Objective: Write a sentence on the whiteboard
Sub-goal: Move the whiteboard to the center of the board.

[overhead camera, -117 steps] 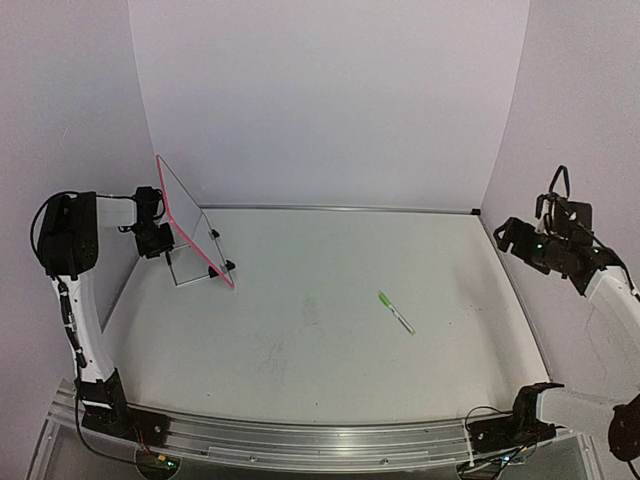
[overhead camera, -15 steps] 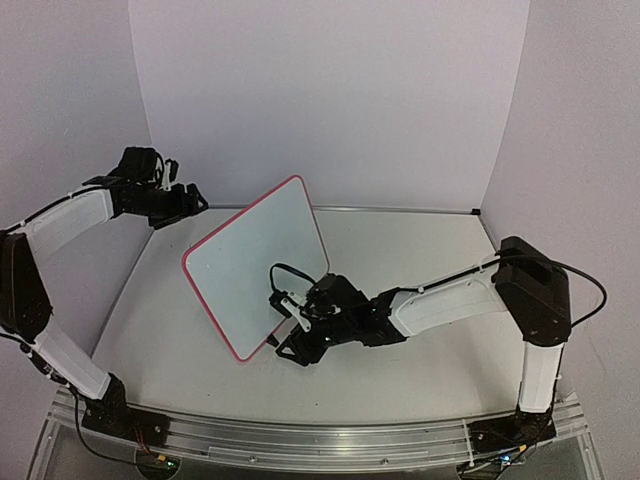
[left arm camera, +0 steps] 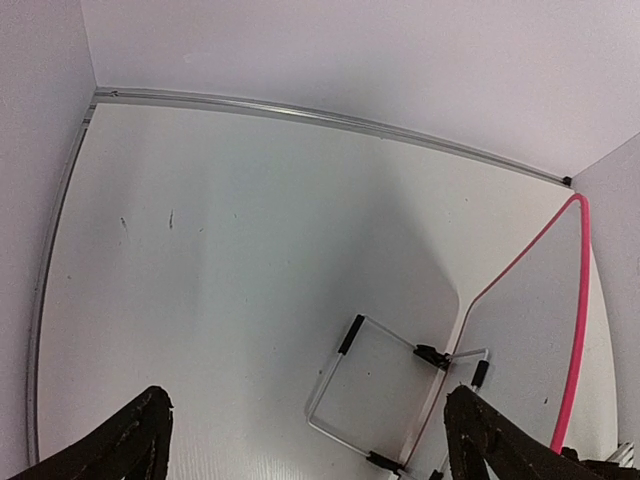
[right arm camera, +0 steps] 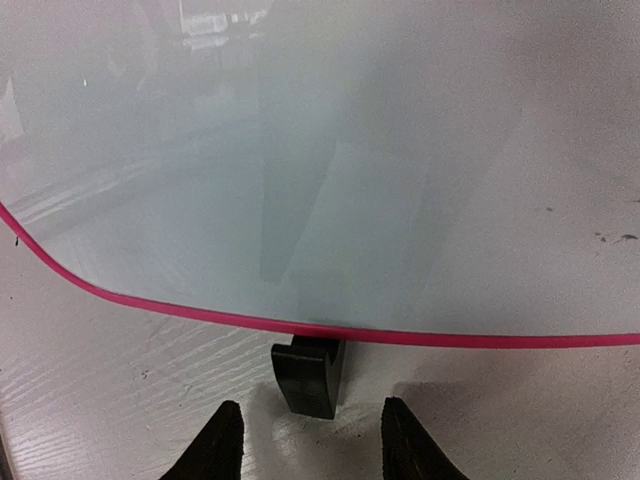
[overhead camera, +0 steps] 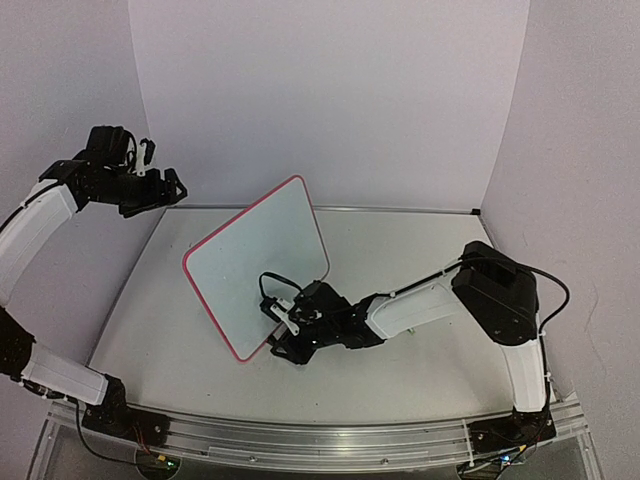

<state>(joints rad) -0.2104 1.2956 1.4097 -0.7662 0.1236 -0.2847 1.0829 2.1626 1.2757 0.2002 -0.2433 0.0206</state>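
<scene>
Whiteboard (overhead camera: 255, 262) observed standing tilted on table (overhead camera: 420, 260), left of centre, propped on wire stand (left arm camera: 352, 335). Right gripper (overhead camera: 283, 342) positioned low at board's bottom edge, fingers (right arm camera: 222, 440) parted. 1 black clip foot (right arm camera: 308, 375) seen just ahead of gap, not touched. Left gripper (overhead camera: 165, 186) raised at far left, behind board, jaws spread wide.

I'm running this from a lab test cell: plain white panels (overhead camera: 330, 100) wall the bench's (overhead camera: 420, 250) far and side edges, and an aluminium rail (overhead camera: 300, 437) lines its near edge.
</scene>
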